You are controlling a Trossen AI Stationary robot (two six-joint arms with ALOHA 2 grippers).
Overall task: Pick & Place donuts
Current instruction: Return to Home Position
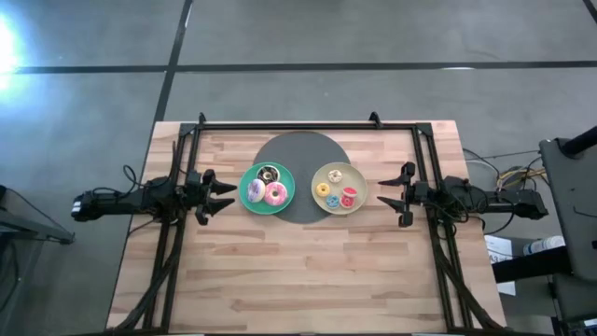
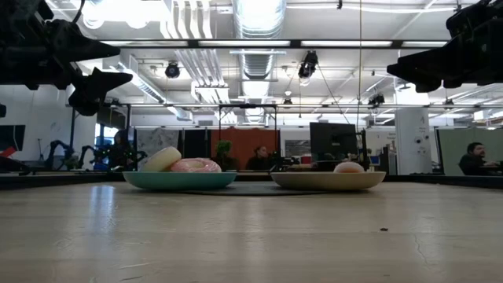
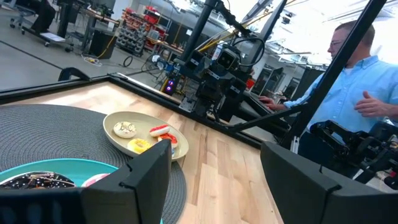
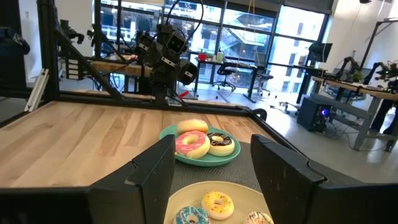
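Observation:
A teal plate [image 1: 268,203] holds the three larger donuts: dark chocolate [image 1: 269,174], lilac sprinkled [image 1: 255,191] and pink [image 1: 276,194]. A beige plate [image 1: 357,177] to its right holds the tiny ones: yellow [image 1: 334,175], blue [image 1: 323,189], white [image 1: 331,201] and red [image 1: 348,196]. My left gripper [image 1: 224,194] hovers open just left of the teal plate, raised above the table [image 2: 102,71]. My right gripper [image 1: 387,191] hovers open just right of the beige plate, also raised [image 2: 409,75]. The right wrist view shows the pink donut [image 4: 191,144] and the yellow donut [image 4: 217,202].
Both plates sit on a dark round mat [image 1: 300,149] in the far middle of the wooden table [image 1: 298,271]. A black frame [image 1: 308,125] runs along the far edge and sides. A person in a blue shirt [image 3: 351,81] stands beyond the table's right side.

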